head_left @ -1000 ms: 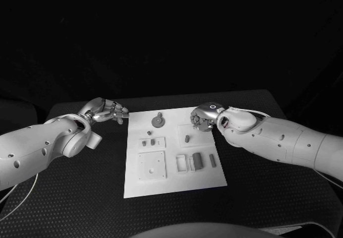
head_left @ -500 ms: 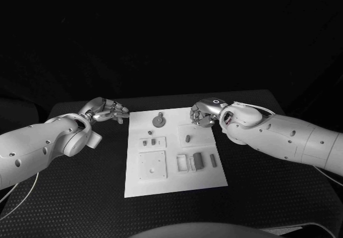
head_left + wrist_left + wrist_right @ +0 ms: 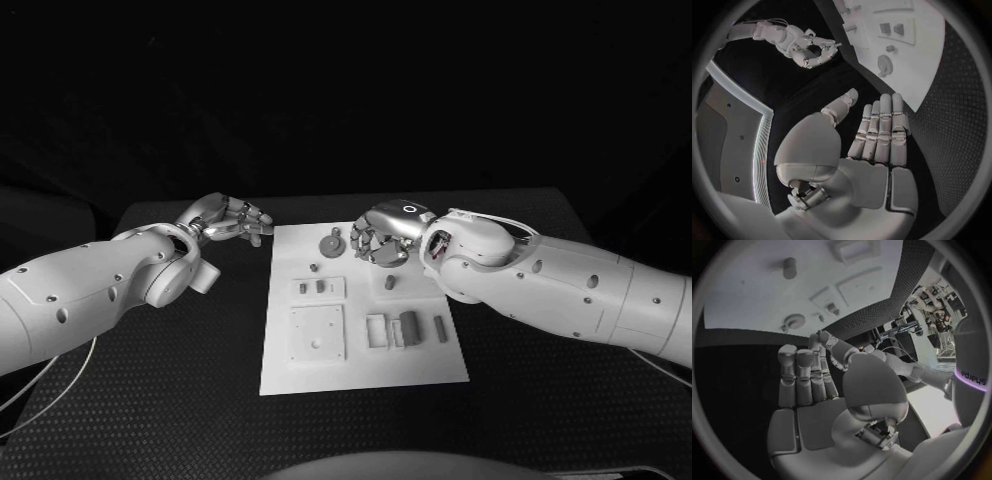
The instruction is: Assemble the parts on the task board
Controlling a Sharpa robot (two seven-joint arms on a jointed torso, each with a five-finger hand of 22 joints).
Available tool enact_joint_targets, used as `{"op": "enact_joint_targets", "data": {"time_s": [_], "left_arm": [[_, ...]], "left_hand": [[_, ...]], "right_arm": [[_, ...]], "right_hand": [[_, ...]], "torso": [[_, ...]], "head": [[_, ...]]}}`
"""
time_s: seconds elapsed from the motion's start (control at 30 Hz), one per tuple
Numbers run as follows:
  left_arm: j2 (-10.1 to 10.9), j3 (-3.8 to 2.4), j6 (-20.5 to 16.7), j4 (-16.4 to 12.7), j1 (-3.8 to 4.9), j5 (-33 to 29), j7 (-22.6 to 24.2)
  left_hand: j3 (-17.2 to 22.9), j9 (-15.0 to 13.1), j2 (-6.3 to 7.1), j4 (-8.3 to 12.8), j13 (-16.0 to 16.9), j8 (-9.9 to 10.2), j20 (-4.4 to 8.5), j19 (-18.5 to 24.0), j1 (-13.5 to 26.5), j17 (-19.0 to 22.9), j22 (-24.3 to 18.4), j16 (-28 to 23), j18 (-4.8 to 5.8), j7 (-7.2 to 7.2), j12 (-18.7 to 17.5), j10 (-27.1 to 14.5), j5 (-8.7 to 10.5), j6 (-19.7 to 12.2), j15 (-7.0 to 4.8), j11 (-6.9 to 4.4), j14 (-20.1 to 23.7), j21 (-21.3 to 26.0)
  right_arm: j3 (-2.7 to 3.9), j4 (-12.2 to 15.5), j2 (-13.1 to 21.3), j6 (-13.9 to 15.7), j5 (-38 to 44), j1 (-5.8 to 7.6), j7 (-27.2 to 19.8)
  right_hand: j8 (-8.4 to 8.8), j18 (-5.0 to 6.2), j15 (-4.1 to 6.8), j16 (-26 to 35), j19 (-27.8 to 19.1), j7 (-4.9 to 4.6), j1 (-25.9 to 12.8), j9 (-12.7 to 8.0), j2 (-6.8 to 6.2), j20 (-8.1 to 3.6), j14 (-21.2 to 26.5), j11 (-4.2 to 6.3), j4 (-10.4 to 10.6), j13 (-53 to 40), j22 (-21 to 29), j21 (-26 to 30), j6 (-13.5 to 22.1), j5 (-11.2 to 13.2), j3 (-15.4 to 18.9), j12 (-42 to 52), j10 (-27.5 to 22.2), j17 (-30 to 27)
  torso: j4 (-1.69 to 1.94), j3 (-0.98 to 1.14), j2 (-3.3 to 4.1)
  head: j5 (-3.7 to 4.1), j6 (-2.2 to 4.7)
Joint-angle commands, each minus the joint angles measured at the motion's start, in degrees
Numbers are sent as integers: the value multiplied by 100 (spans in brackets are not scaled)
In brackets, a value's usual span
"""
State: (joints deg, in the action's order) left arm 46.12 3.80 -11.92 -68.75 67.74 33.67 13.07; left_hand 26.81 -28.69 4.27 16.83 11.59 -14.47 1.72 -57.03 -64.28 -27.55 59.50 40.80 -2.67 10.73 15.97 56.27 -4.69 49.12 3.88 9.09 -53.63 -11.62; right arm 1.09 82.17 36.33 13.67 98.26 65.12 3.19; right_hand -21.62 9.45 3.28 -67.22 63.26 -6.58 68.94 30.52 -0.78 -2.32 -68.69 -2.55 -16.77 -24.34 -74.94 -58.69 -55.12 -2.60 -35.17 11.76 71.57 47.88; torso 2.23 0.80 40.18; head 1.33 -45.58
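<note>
Right hand (image 3: 381, 234): shifted since the earlier frames from the board's 1 o'clock corner inward over its far edge; it pinches a small part between thumb and fingertip, its other fingers loosely curled downward. The whole head picture has also shifted slightly, so the camera moved.

Left hand (image 3: 227, 217): sits off the board at about 10 o'clock, just beyond the far left corner; fingers straight and side by side, nothing in the grasp, as the left wrist view (image 3: 879, 132) confirms.

Task board (image 3: 369, 368): white plate, mid-surface, long edges running 12 to 6 o'clock. Near edge and left long edge are free of the arms; the far and right edges are overhung by the right hand and forearm.

Parts on board: round part (image 3: 333, 243) at 12 o'clock, just beside the right hand's fingers; whether they touch cannot be told. Small peg (image 3: 389, 283) right of centre. Paired pieces (image 3: 313, 288) in a recess left of centre. Upright pieces (image 3: 408, 326) grouped at 4 o'clock. Square plate (image 3: 316, 334) at 7 o'clock.

Black surface (image 3: 173, 400): open room at 6, 8 and 4 o'clock round the board.
</note>
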Motion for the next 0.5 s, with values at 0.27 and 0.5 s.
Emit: {"op": "enact_joint_targets", "data": {"time_s": [0.27,0.5], "left_arm": [[-43,-4,-42,26,17,-29,58],[-68,-4,-35,28,38,-49,141]], "left_hand": [[-37,8,5,-12,-8,11,-10,-18,28,-11,-6,-25,-90,-2,-1,-38,15,-25,20,-16,15,32],[-33,8,22,-6,-14,1,-8,-17,2,-24,-6,-33,-92,-6,7,-33,12,-20,18,-20,13,36]], "right_arm": [[-302,117,-345,-232,935,-1,49],[-597,63,-578,-334,1106,-4,37]], "right_hand": [[-37,555,49,24,13,-48,-43,25,20,-34,-7,5,-6,1,-92,-25,-73,-18,-16,12,30,-5],[-37,554,50,25,12,-47,-43,27,14,-35,-7,6,-7,2,-92,-25,-75,-19,-15,11,32,-5]], "torso": [[7,-2,11],[3,4,18]], "head": [[-249,-67],[-312,-98]]}}
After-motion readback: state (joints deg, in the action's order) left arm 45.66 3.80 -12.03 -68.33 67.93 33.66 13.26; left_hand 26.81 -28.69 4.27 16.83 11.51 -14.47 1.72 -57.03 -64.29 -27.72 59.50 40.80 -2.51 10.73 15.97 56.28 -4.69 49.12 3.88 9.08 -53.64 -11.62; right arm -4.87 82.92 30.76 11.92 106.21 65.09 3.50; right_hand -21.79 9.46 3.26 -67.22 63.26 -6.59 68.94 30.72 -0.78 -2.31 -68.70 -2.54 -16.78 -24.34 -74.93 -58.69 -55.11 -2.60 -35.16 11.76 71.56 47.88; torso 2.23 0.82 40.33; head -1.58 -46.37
